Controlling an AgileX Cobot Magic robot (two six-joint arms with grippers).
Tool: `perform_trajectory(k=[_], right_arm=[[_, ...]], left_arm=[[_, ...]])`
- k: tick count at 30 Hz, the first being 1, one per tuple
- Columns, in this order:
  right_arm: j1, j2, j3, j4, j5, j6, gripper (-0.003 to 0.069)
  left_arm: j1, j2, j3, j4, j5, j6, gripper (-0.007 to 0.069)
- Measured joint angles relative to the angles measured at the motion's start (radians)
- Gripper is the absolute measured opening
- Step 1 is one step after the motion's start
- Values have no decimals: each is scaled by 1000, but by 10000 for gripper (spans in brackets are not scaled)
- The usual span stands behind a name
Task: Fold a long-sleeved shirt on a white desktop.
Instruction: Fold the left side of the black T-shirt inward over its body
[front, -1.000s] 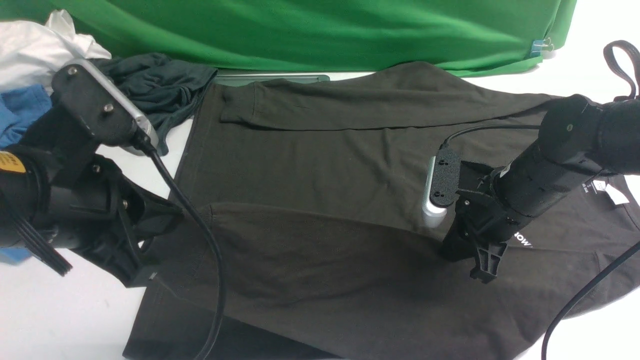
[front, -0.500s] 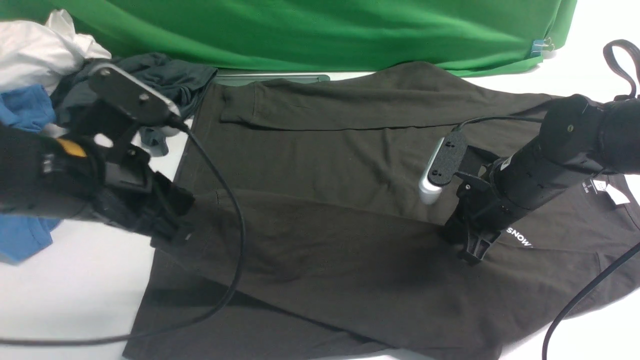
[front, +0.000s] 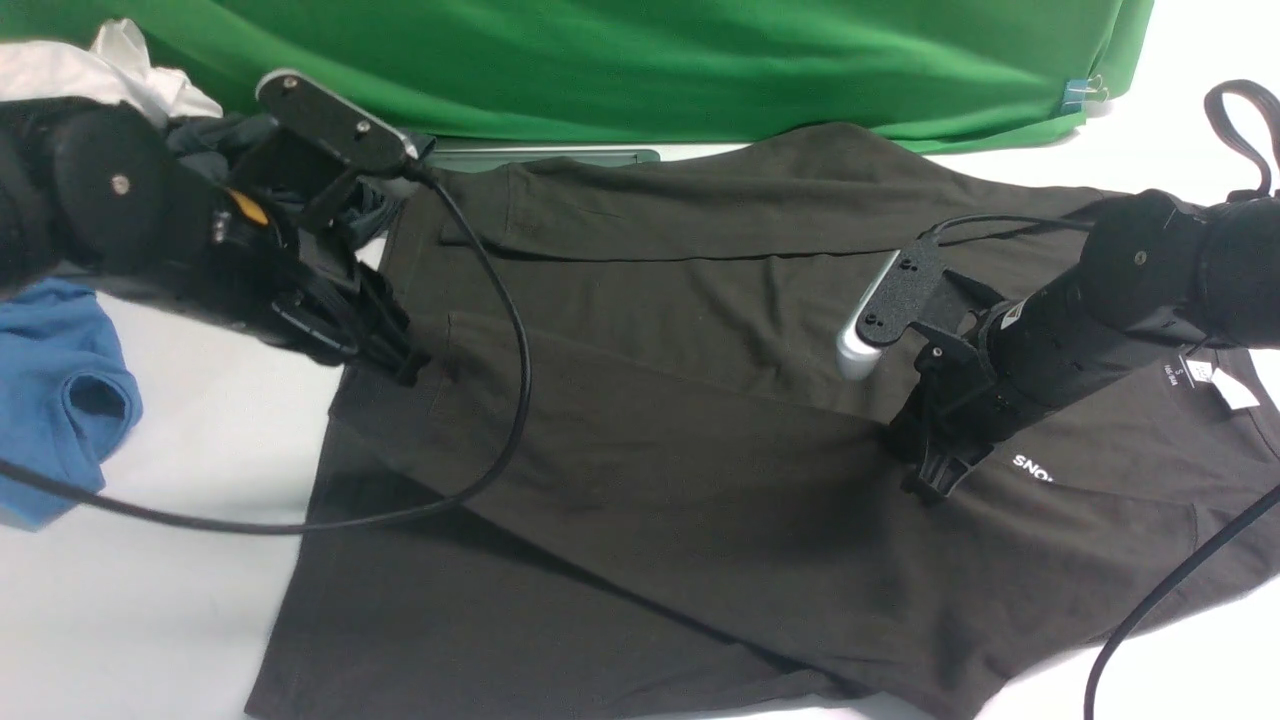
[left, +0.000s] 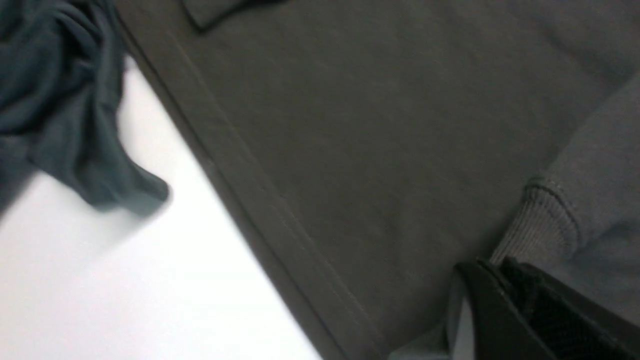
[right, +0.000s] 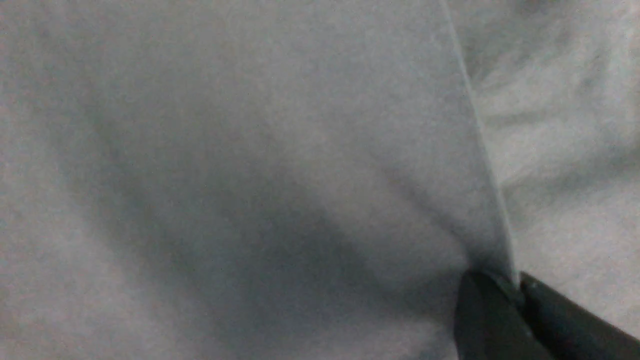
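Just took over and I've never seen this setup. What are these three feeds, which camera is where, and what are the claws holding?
This is a two-armed robot. The wide picture looks forward from between the arms; the other two come from a camera on each wrist. A dark long-sleeved shirt lies spread on the white desktop. The left gripper is shut on one sleeve's cuff, over the shirt's body. The right gripper is shut on a pinch of shirt fabric beside the white chest print. At far left lie a blue tee, a teal-grey garment and a white cloth; a green backdrop hangs behind.
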Motion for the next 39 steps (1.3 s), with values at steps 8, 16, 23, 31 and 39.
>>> perform_trajectory(k=[8, 16, 23, 31, 39], right_arm=[[0, 0, 0, -4, -37, 41, 18], [0, 0, 0, -22, -93, 58, 85], [0, -24, 0, -198, -86, 275, 379], [1, -270, 0, -423, 91, 594, 405], [67, -527, 0, -432, 379, 704, 230]], left_arm=[[0, 101, -19, 51, -102, -25, 31], [0, 191, -20, 113, -166, -26, 48], [0, 237, -20, 184, -204, -68, 152], [0, 223, -34, 188, -189, -220, 378], [0, 161, -153, 79, -62, -94, 121]])
